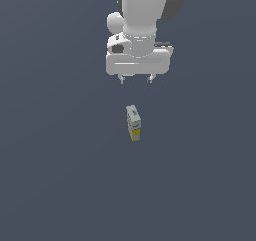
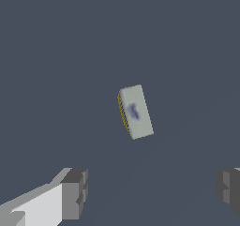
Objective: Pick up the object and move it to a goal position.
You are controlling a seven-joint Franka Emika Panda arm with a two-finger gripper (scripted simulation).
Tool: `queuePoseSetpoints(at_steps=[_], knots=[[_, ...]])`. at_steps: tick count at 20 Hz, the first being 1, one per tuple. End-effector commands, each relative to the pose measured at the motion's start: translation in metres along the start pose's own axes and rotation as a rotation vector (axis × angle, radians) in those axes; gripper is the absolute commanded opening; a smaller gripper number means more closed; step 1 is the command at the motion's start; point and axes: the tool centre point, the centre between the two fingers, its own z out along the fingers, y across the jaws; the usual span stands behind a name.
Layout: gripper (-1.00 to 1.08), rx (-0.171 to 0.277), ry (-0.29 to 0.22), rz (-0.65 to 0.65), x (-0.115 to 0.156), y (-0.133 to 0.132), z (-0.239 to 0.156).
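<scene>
The object (image 1: 133, 123) is a small whitish-grey box with a blue mark and a yellow lower end. It rests on the dark grey surface, near the middle of the exterior view. In the wrist view the object (image 2: 135, 111) shows its pale face with the blue mark and a yellow edge. My white gripper (image 1: 135, 79) hangs above and behind the box, apart from it. Its two short fingers are spread wide and hold nothing. In the wrist view the gripper (image 2: 152, 192) shows one grey fingertip (image 2: 75, 193) and the other (image 2: 228, 188) far apart, with the box beyond them.
A plain dark grey surface (image 1: 60, 175) fills both views. The white arm (image 1: 145, 10) rises out of the exterior view's top edge.
</scene>
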Motion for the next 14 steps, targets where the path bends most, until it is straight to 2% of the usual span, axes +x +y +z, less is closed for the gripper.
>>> queuePoseSetpoints(at_steps=[1,9,14], knots=[[1.0,0.0,0.0,0.0,0.0,0.0,0.0],[1.0,0.004,-0.028,0.029,-0.002,0.025,0.005],[1.0,0.004,-0.027,0.024,-0.001,0.024,0.006]])
